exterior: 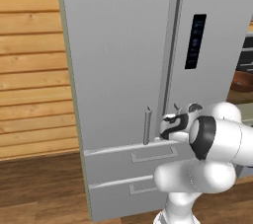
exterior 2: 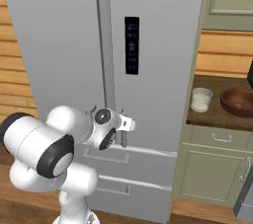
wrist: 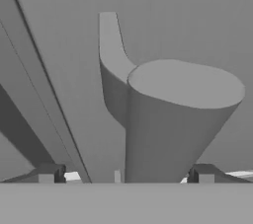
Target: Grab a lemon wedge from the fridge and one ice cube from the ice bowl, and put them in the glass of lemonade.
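Gripper [wrist: 126, 173] wide open, fingertips either side of fridge [exterior: 113, 70] door handle [wrist: 168, 119] end, nothing gripped. Glass of lemonade [exterior 2: 201, 99] at 9 o'clock of ice bowl [exterior 2: 238, 102] on table [exterior 2: 217, 117].

Home kitchen: tall grey fridge [exterior 2: 148, 70] w/ black door panel [exterior 2: 132, 45] straight ahead of the pincer [exterior 2: 129, 124]; to its right, beige-green cabinets [exterior 2: 210, 168], wood counter [exterior 2: 217, 114] w/ bowl [exterior 2: 238, 102] & glass [exterior 2: 201, 99]. Wood-plank wall [exterior: 32, 65] to its left.

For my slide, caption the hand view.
Open claw straddling the top end of a fridge door handle.
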Tool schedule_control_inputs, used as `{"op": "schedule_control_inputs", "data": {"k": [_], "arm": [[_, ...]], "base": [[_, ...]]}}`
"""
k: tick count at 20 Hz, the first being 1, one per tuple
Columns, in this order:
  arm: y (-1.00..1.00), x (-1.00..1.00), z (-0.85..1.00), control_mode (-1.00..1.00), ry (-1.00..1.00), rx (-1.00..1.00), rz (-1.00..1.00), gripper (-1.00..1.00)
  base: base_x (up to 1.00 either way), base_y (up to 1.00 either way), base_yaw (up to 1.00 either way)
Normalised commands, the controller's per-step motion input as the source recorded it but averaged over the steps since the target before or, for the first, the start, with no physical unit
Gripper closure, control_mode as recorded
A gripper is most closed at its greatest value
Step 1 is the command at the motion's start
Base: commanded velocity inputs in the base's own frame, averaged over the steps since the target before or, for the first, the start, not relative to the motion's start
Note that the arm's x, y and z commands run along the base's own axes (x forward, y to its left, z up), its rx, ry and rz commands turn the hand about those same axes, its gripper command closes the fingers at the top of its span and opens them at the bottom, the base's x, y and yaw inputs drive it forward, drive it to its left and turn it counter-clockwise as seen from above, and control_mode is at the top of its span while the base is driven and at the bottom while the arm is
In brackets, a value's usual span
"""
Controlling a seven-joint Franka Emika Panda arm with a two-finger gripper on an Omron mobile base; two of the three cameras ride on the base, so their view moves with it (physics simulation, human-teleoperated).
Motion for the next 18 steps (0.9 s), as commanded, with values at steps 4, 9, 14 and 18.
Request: {"op": "schedule_control_inputs", "data": {"k": [4,9,14,18], "arm": [[0.0,0.05,0.13,-1.0,0.05,-0.02,0.0,1.0],[-0.01,0.0,0.08,-1.0,0.01,-0.04,0.0,1.0],[-0.54,0.0,0.07,-1.0,0.0,-0.01,0.0,1.0],[-0.99,-0.14,0.15,-1.0,0.0,0.01,0.0,1.0]], "base": [[0.0,0.0,0.0],[0.0,0.0,0.0],[0.0,0.0,0.0],[0.0,0.0,0.0]]}}
